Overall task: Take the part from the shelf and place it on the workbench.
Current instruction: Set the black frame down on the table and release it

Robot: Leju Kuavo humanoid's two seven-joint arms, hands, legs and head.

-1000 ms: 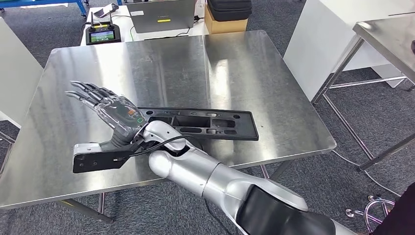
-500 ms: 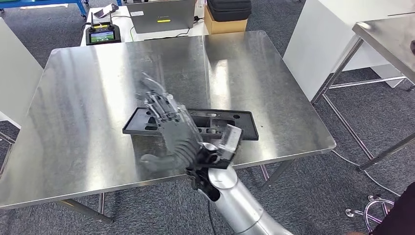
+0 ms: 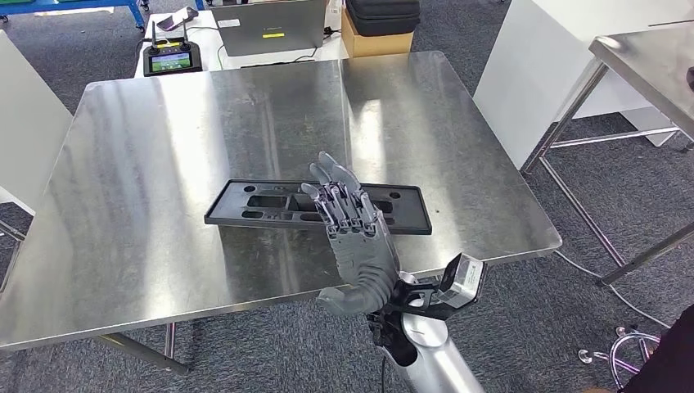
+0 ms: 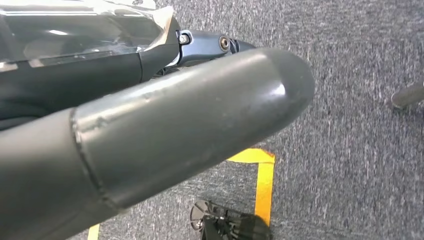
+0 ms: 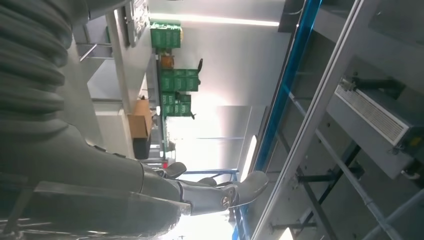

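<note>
My right hand (image 3: 353,246): raised above the near edge of the workbench, palm of the hand toward my head camera, fingers (image 3: 335,196) straight and close side by side, thumb stuck out to the side. It holds nothing; from above, the fingertips overlap the part, though I cannot tell whether they touch it.
My right hand, wrist camera (image 5: 75,170): fingers stretched out, with nothing between them.
My left hand (image 4: 150,135): hanging down over grey carpet; the thick thumb lies across the wrist picture, and I cannot tell how the other fingers lie.
Floor under my left hand: a yellow tape mark (image 4: 262,180) on the carpet.
Part (image 3: 270,205): a long, flat black plastic panel with cut-outs, lying flat on the workbench in its near half, lengthwise across my view.
Workbench (image 3: 164,147): bare brushed steel, its near edge just below my right hand.
Beyond the workbench: a handheld controller (image 3: 170,57) with a lit screen, a laptop (image 3: 270,24) and a cardboard box (image 3: 376,41) on a white table.
Far right: a second steel table (image 3: 646,57).
</note>
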